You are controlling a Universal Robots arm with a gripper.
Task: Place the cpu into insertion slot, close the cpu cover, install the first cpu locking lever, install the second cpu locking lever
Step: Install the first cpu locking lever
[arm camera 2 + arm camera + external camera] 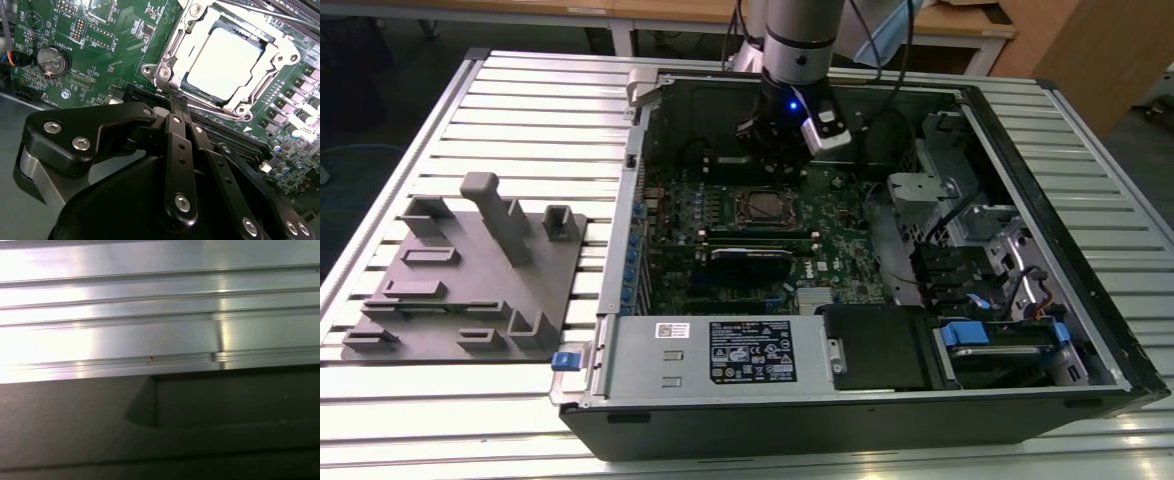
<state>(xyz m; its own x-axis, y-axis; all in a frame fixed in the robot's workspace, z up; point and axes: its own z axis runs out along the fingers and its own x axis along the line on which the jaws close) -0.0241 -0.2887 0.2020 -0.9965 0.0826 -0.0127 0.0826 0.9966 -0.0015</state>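
— How is the light around the computer case [854, 425]?
— Soft and even in the exterior view. The slatted table [520, 100] beside the case shines pale, the inside of the case lies in shade, and a small blue lamp [791, 103] glows above it.
— Any glare?
— Yes. In the second wrist view the cpu [227, 60] is washed nearly white. In the first wrist view white streaks flare along aluminium slats [100, 345].

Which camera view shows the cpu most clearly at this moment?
The second wrist view: the cpu sits close and bright, framed by its metal cover. In the exterior view it is a small square in the middle of the green board. The first wrist view faces the ribbed metal table.
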